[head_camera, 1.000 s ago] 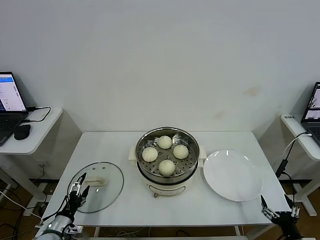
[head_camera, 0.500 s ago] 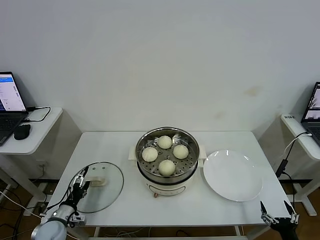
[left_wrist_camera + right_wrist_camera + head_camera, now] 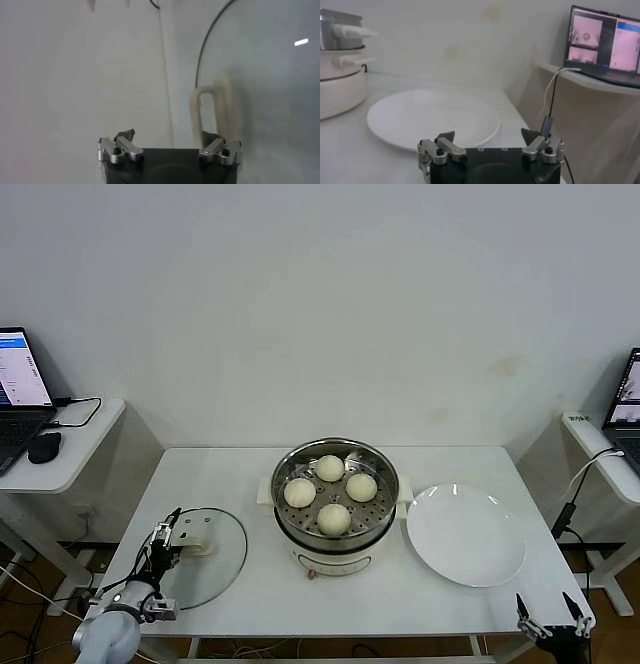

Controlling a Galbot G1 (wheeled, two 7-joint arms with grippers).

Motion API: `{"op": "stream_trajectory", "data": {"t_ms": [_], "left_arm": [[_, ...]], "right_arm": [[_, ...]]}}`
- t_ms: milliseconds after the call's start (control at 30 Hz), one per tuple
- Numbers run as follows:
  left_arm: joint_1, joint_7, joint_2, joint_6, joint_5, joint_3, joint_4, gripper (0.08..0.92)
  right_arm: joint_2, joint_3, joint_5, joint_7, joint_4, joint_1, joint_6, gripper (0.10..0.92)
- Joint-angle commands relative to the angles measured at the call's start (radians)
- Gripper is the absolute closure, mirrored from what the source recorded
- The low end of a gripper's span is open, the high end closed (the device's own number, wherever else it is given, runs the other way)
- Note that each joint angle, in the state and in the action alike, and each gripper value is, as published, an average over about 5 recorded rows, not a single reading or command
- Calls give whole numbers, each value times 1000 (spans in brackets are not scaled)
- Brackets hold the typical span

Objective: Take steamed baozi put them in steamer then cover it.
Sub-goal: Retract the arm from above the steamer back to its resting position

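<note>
The steel steamer (image 3: pixel 336 536) stands mid-table on its cream-white base and holds several cream-white baozi (image 3: pixel 334 518) on its perforated tray. The clear glass cover (image 3: pixel 215 559) lies flat on the table to the left, cream bar handle (image 3: pixel 196 542) up. My left gripper (image 3: pixel 163 548) is open, low over the cover's near-left edge, just short of the handle; in the left wrist view the handle (image 3: pixel 208 102) lies ahead of the open gripper (image 3: pixel 169 137). My right gripper (image 3: pixel 546 615) is open and empty above the table's front right corner.
An empty white plate (image 3: pixel 466 535) lies right of the steamer, also in the right wrist view (image 3: pixel 433 117), with the steamer's base (image 3: pixel 338 85) to its left. Side desks with laptops (image 3: pixel 18 374) stand left and right (image 3: pixel 604 42).
My left gripper has moved forward over the cover's edge toward its handle. My right gripper has sunk a little lower at the table's front right.
</note>
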Motion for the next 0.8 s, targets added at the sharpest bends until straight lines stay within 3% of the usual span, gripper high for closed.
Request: {"op": "stream_trajectory", "data": {"t_ms": [33, 500, 667, 800], "left_arm": [[-24, -10, -4, -18, -37, 4, 40, 260], [-8, -104, -10, -73, -98, -16, 42, 658], [43, -121, 16, -63, -131, -45, -57, 800], [99, -103, 63, -13, -183, -80, -172, 843]], "right_arm": [[3, -6, -8, 0, -6, 1, 1, 203], [-3, -20, -16, -5, -3, 1, 4, 203], [-10, -28, -17, -7, -1, -1, 6, 203], [-18, -36, -15, -8, 7, -4, 7, 203]]}}
